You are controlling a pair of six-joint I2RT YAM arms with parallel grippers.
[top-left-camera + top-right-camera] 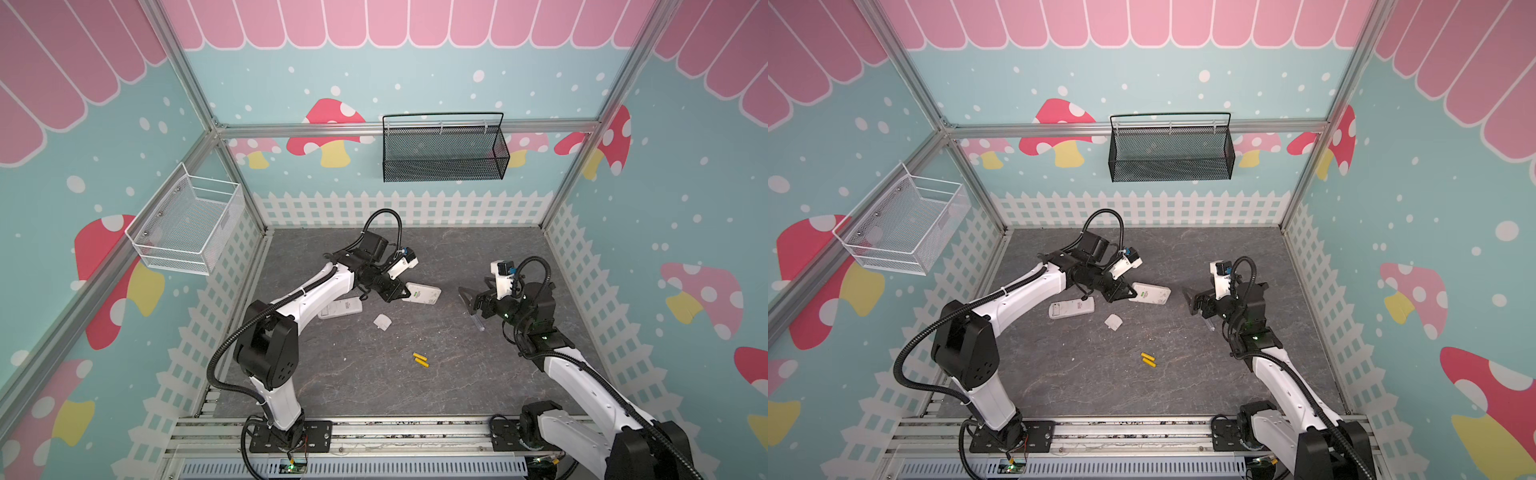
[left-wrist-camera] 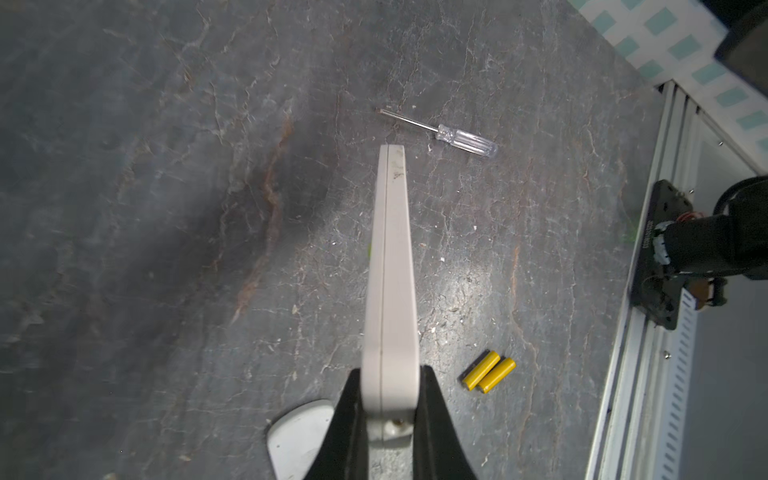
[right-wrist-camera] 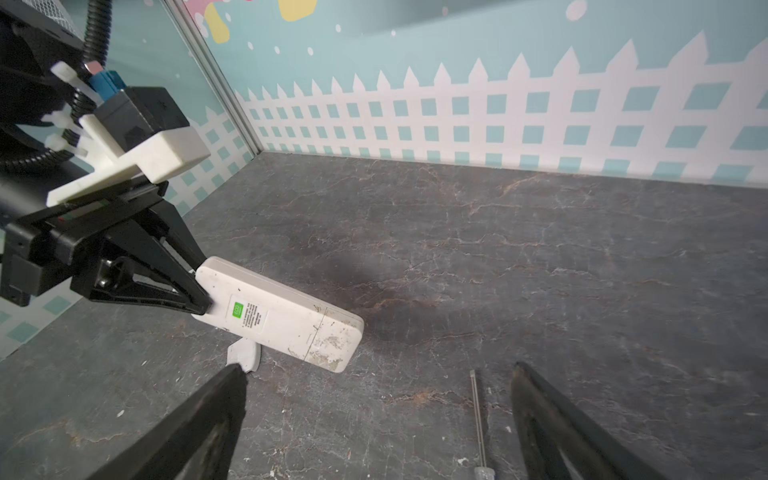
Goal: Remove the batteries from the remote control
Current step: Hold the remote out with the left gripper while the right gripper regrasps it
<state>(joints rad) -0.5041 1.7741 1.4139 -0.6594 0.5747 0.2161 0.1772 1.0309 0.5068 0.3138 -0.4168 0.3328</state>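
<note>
Toward the left of the grey table [image 1: 332, 374] in both top views, a second remote [image 1: 340, 308] lay flat, partly under the left arm and held by nothing. Just right of it and a little lower in the frame, a small white battery cover [image 1: 382, 322] lay loose on the table.

Near the middle of the frame, the left gripper [image 1: 401, 292] was clamped narrow on one end of the remote control [image 1: 424, 294], whose free end pointed right. Whether that end touched the table could not be told. In the right wrist view its back showed a green sticker and a seam across the free end. The panel beyond the seam looked to be in place, so this compartment seemed unopened.

Lower in the frame and just right of centre, the batteries [image 1: 420, 360], two yellow ones, lay side by side and touching. They were well apart from both remotes and both grippers.

Further right, the right gripper [image 1: 466, 300] stood with its jaws wide apart, holding nothing and aimed toward the held remote control. A clear-handled screwdriver [image 3: 478, 415] lay on the table beneath it.

Two batteries were out and one cover was off, so part of the job looked done. The held remote control probably remained to be opened and emptied, though its contents were hidden.
</note>
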